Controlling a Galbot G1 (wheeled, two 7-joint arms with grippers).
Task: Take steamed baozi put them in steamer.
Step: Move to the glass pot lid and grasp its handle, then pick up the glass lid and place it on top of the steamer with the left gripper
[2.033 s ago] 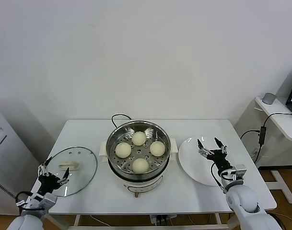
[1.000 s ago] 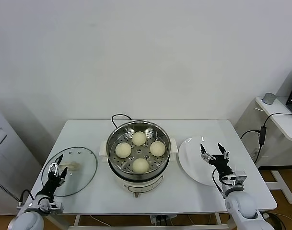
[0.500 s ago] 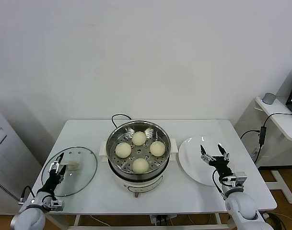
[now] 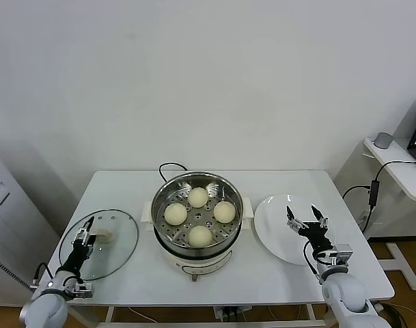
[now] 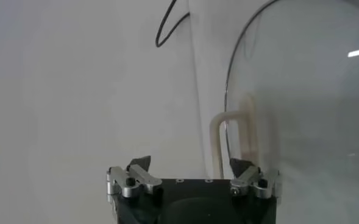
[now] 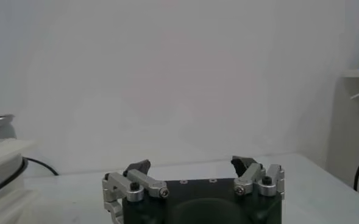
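I counted four buns [image 4: 198,197] in one steamer [image 4: 165,195]. There was one glass lid [image 4: 119,242], one white plate [image 4: 270,225] and one table [image 4: 126,188]. I had two grippers in view, a left gripper [image 4: 85,233] and a right gripper [image 4: 305,217].

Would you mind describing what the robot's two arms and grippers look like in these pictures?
Both arms end in rounded, glossy white shells, with thin black cables looping at the wrists. The left gripper and the right gripper are alike: a black body carrying silver metal finger brackets fastened with dark screws, tipped by short black pointed fingers. No lettering or markings show on either.
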